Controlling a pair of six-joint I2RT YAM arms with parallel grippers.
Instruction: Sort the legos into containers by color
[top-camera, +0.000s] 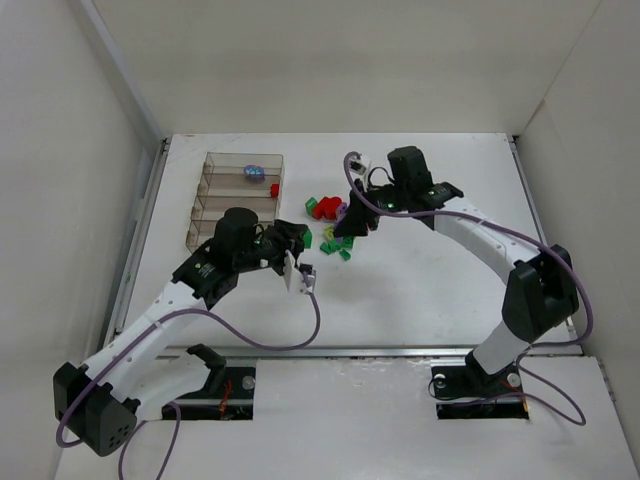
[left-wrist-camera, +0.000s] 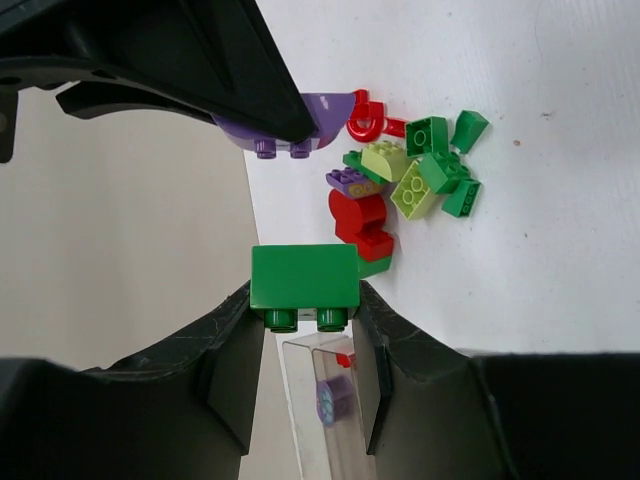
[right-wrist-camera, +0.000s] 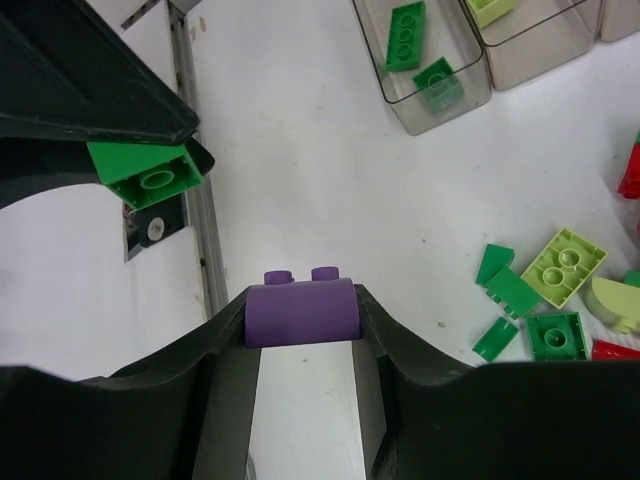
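Observation:
My left gripper (left-wrist-camera: 305, 300) is shut on a dark green lego (left-wrist-camera: 305, 280), held above the table just left of the loose pile. Close by, my right gripper (right-wrist-camera: 300, 312) is shut on a purple lego (right-wrist-camera: 300, 313), which shows in the left wrist view as the purple lego (left-wrist-camera: 300, 125). Seen from above, the left gripper (top-camera: 300, 240) and right gripper (top-camera: 345, 222) hover near each other beside the pile of legos (top-camera: 330, 225). The clear tray (top-camera: 210, 160) lies to the left. Its compartments hold a purple piece (top-camera: 253, 173), a red piece (top-camera: 273, 188) and green legos (right-wrist-camera: 420, 50).
Red, green, lime and purple legos (left-wrist-camera: 400, 180) lie scattered on the white table right of the tray. White walls enclose the table on three sides. A metal rail (top-camera: 380, 350) runs along the near edge by the arm bases.

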